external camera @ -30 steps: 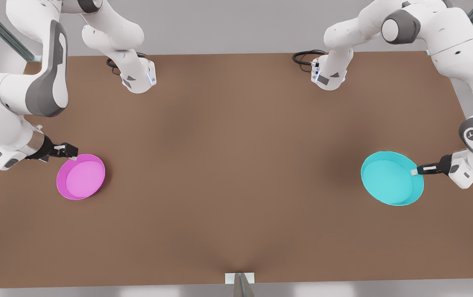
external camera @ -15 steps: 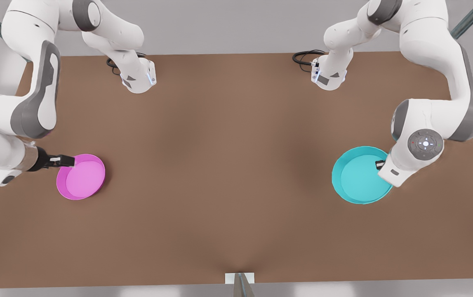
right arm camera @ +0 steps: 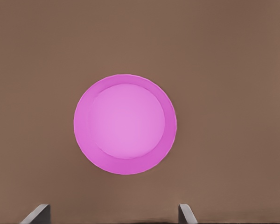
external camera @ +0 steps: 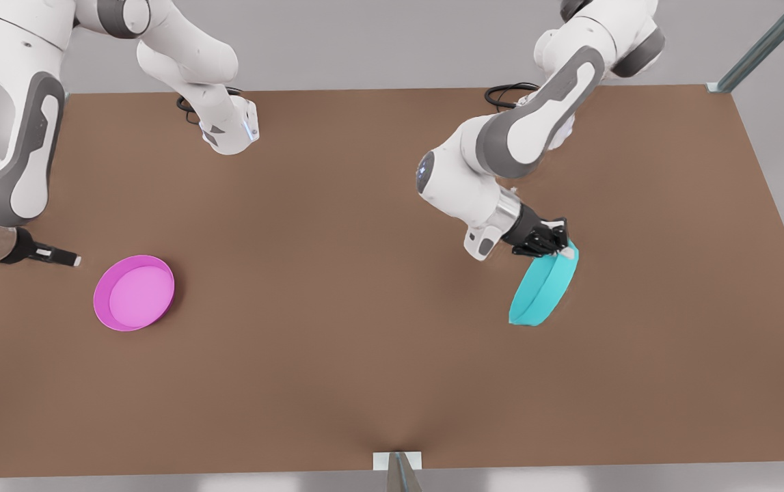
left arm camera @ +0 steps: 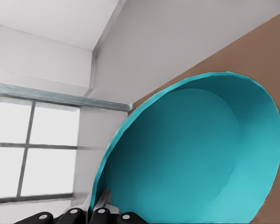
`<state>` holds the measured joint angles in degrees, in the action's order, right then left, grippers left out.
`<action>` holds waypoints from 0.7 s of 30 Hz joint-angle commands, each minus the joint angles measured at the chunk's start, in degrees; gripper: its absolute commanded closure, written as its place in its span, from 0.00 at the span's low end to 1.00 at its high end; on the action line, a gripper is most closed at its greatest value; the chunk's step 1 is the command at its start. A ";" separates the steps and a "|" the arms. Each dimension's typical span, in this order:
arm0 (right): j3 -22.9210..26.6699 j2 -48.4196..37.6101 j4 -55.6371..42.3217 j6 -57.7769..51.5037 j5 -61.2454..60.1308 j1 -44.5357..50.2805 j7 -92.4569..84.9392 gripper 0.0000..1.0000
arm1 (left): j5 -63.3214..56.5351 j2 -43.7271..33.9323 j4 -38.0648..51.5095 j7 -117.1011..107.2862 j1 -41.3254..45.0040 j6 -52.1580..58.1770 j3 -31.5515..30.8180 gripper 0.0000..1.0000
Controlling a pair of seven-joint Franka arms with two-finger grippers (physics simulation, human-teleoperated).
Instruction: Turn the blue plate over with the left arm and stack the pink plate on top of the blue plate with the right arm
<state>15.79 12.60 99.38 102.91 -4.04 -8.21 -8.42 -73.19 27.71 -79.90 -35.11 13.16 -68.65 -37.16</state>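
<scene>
The blue plate (external camera: 542, 288) hangs tilted steeply on edge, right of the table's middle in the front view. My left gripper (external camera: 560, 250) is shut on its upper rim. In the left wrist view the blue plate's (left arm camera: 191, 154) hollow inner side faces the camera, and the left gripper (left arm camera: 101, 207) pinches its rim. The pink plate (external camera: 134, 292) lies flat and rim-up near the front view's left edge. My right gripper (external camera: 69, 259) hovers apart from it, further to the front view's left. In the right wrist view the pink plate (right arm camera: 125, 124) lies beyond the open right gripper (right arm camera: 113, 214).
Both arm bases (external camera: 229, 130) (external camera: 543, 126) stand along the far table edge, with black cables beside them. A small white bracket (external camera: 397, 462) sits at the middle of the near edge. The brown table (external camera: 337, 287) is bare between the two plates.
The left arm has carried the blue plate toward the table's middle and tipped it from flat to nearly on edge. The right gripper has drawn back from the pink plate's rim.
</scene>
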 commanded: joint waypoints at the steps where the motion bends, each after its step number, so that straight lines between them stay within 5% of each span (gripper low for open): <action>1: 1.16 0.23 1.42 1.41 -0.80 0.39 -0.10 0.00 | -9.33 1.37 0.18 -1.10 1.42 0.88 -0.02 0.79; 5: 3.72 6.11 5.39 7.31 -14.39 -5.32 -10.74 0.00 | -21.19 8.06 0.53 -6.01 10.82 7.56 1.03 0.79; 11: 0.47 23.60 -12.54 -2.63 -21.10 -13.76 -30.42 0.00 | -23.75 18.08 9.58 -8.21 37.20 7.39 25.99 0.79; 21: -2.61 28.62 -12.81 -0.87 -22.68 -14.73 -25.07 0.00 | -22.17 32.76 12.93 -24.83 46.07 4.22 25.82 0.79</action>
<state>13.19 41.53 86.61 102.04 -26.64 -22.94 -33.53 -97.35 61.13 -66.93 -59.95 59.86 -64.28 -11.20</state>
